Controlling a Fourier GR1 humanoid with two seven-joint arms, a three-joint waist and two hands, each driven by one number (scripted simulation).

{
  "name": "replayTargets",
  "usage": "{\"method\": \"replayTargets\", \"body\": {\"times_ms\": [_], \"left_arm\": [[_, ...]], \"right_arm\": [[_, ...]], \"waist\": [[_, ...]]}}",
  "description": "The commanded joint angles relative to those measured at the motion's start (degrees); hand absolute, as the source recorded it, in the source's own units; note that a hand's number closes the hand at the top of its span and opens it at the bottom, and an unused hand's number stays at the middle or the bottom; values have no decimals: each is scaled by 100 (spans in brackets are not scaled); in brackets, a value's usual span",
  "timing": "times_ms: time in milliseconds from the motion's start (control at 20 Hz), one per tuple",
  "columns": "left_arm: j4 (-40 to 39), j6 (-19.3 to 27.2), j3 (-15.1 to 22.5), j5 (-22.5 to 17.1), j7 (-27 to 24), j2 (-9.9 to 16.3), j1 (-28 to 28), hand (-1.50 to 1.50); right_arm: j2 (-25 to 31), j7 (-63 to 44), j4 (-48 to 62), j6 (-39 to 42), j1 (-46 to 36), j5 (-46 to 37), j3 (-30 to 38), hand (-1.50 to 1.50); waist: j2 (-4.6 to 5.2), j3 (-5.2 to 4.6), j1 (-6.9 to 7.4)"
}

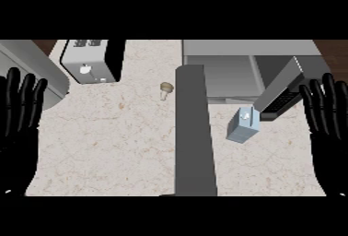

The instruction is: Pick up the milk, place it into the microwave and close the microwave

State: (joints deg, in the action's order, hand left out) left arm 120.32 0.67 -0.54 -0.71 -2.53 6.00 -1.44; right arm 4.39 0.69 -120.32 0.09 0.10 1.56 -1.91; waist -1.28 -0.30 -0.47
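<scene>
A pale blue milk carton (243, 125) stands upright on the counter, right of centre. Behind it the grey microwave (231, 69) sits at the back right with its dark door (280, 90) swung open toward me, the door standing left of the carton. My right hand (326, 124) shows at the right edge, fingers straight and up, well to the right of the carton and not touching it. At the left edge my left hand (20, 110) is likewise open, holding nothing.
A silver toaster (92, 60) stands at the back left. A small mushroom (166, 89) lies near the middle back. The microwave's dark grey upright door (194, 133) runs down the centre of the speckled counter (115, 138), splitting it into left and right sides.
</scene>
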Motion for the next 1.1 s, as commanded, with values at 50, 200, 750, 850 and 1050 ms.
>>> {"method": "replayTargets", "body": {"times_ms": [50, 200, 750, 850, 1050], "left_arm": [[34, -55, 179, 122, -123, -132, 248, -150], [-706, -265, -379, -447, 149, 166, -655, -150], [-147, -872, -1104, -1588, 659, 448, 642, -150], [-229, -915, -1096, -1538, 538, 363, 675, -150], [-176, -1248, -1400, -1899, 412, 431, 986, -150]], "right_arm": [[-278, -212, -289, -331, -176, -675, -566, -150], [-424, -281, 261, -726, -881, -1025, -882, -150], [-422, -1730, -259, -910, -756, -1595, -1594, -150], [-438, -1274, 53, -975, -686, -1641, -1450, -150], [-438, -1942, -245, -1145, -699, -1994, -1444, -150]], "waist": [[122, 29, 55], [131, 28, 58], [113, 29, 65], [121, 30, 62], [119, 29, 60]]}}
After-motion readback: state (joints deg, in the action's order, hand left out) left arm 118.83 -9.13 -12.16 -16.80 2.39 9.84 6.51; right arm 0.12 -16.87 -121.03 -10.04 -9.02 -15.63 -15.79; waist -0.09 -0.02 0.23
